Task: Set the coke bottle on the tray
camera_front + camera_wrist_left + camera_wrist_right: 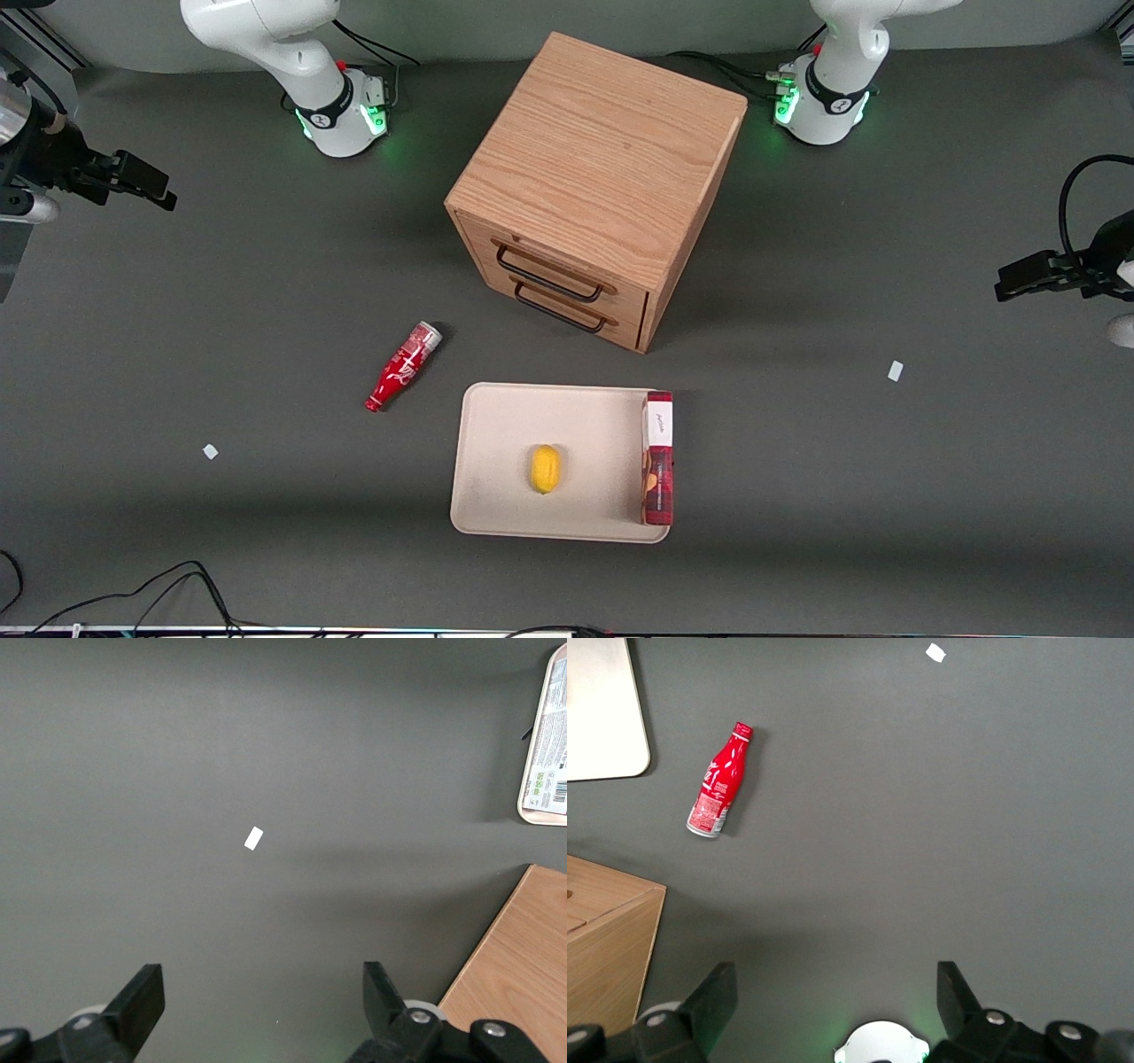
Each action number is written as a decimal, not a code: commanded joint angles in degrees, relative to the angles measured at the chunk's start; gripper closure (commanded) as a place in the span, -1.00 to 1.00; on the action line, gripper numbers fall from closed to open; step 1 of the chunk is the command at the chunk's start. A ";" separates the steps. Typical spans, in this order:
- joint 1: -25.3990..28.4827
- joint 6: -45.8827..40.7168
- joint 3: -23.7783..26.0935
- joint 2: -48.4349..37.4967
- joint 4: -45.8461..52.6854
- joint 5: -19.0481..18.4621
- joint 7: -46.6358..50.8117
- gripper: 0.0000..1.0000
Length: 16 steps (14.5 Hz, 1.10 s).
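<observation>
The coke bottle [403, 367] is seen lying on its side on the table, just beside the tray [496, 461] but not on it. Only the front view shows the lemon [545, 469] on the tray. In the right wrist view the tray's corner [602, 718] is cut off, and the gripper [833, 1005] is spread wide, nothing held, well apart from the bottle [719, 782].

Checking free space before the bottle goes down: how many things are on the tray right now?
2: a yellow lemon near the middle of the tray, and a red box along its edge toward the parked arm. Gripper is open, high above the table.
</observation>
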 commanded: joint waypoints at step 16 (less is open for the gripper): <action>3.51 12.72 6.80 17.95 3.02 1.96 16.78 -1.00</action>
